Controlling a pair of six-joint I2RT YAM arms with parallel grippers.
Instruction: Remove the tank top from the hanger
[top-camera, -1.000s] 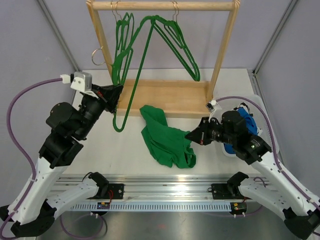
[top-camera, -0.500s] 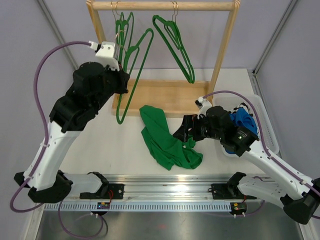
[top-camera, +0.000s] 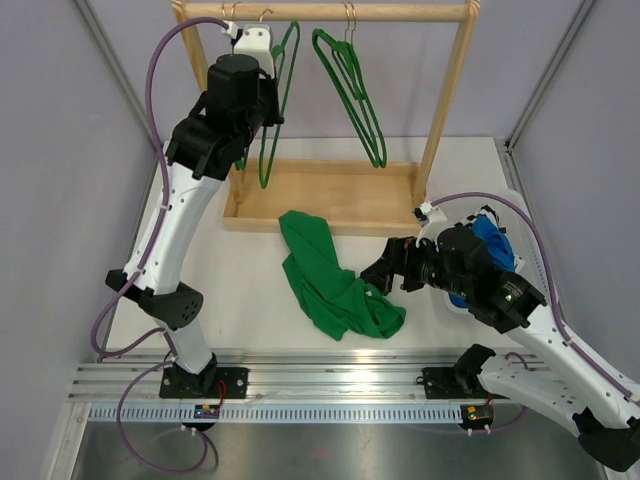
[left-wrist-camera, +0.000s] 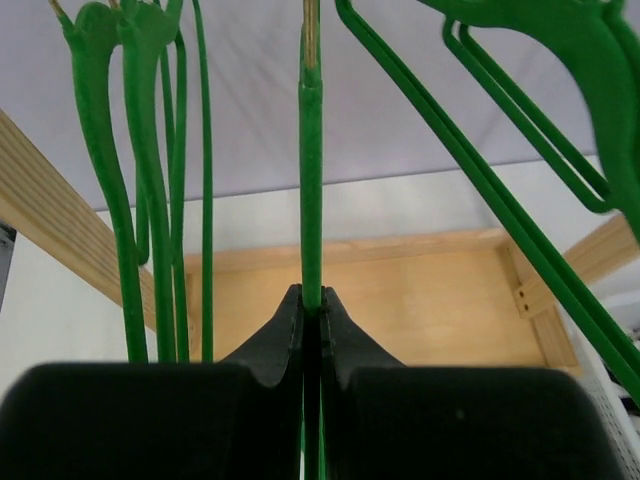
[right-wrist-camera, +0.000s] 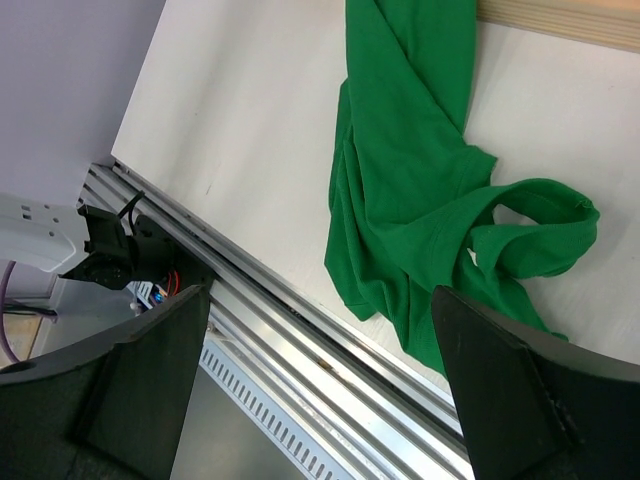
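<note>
Raised left hand (left-wrist-camera: 312, 303) clamps hanger (left-wrist-camera: 311, 180), per wrist view.

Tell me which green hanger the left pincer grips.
The middle hanger, seen edge-on, clamped in the left pincer; the other hangers beside it hang free.

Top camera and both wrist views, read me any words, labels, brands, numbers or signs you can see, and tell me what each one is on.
No readable text in any view.
Green tank top: no print or tag showing.
Green hanger: no marking visible.
Wooden rack: plain wood, no label.
Small circuit board on the front rail: any markings are too small to read.
</note>
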